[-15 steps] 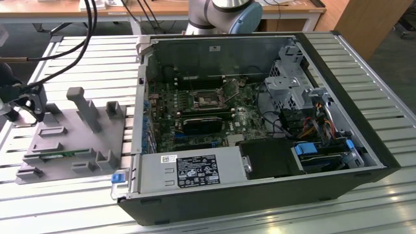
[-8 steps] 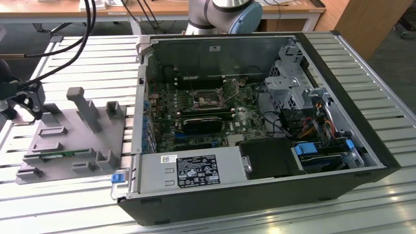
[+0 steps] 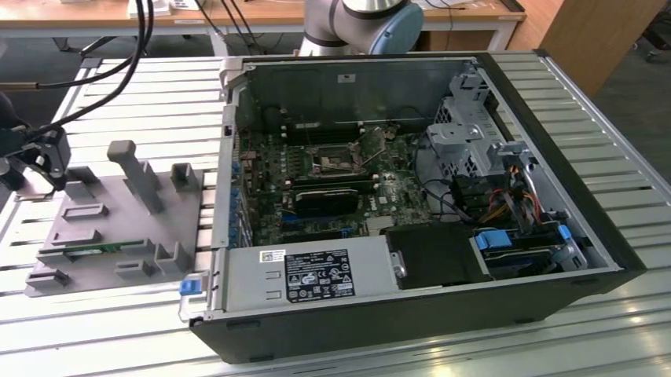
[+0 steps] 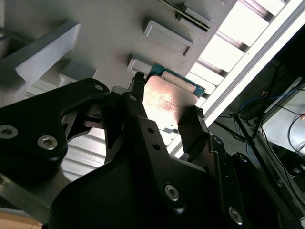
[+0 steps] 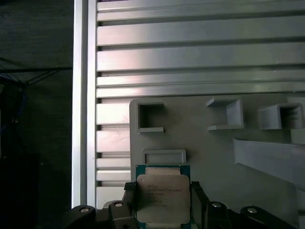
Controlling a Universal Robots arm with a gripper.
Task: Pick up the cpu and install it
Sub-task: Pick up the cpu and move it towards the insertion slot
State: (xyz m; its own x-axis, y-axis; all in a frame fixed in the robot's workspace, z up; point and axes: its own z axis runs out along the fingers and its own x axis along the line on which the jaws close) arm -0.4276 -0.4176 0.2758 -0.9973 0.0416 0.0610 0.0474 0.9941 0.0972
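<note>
The cpu [image 5: 163, 193] is a flat square chip with a silvery top plate and a green rim, and it sits between the two black fingers [image 5: 128, 196] of my gripper [image 5: 163, 202], which is shut on its opposite edges. In the second wrist view the cpu [image 4: 170, 98] shows the same way, clamped in the gripper [image 4: 164, 109] just over the grey fixture plate [image 4: 119, 38]. In the exterior view the gripper [image 3: 47, 161] hangs at the exterior view's left, over the far corner of the fixture plate [image 3: 100, 236]. The motherboard's open socket [image 3: 338, 161] lies inside the case, well to the exterior view's right of the gripper.
The open black computer case [image 3: 419, 314] lies on its side on the slatted aluminium table [image 3: 587, 118]. A grey power supply box [image 3: 304, 275] sits at its near edge. Upright posts [image 3: 134, 173] rise from the fixture plate. Black cables [image 3: 115, 71] hang above the gripper.
</note>
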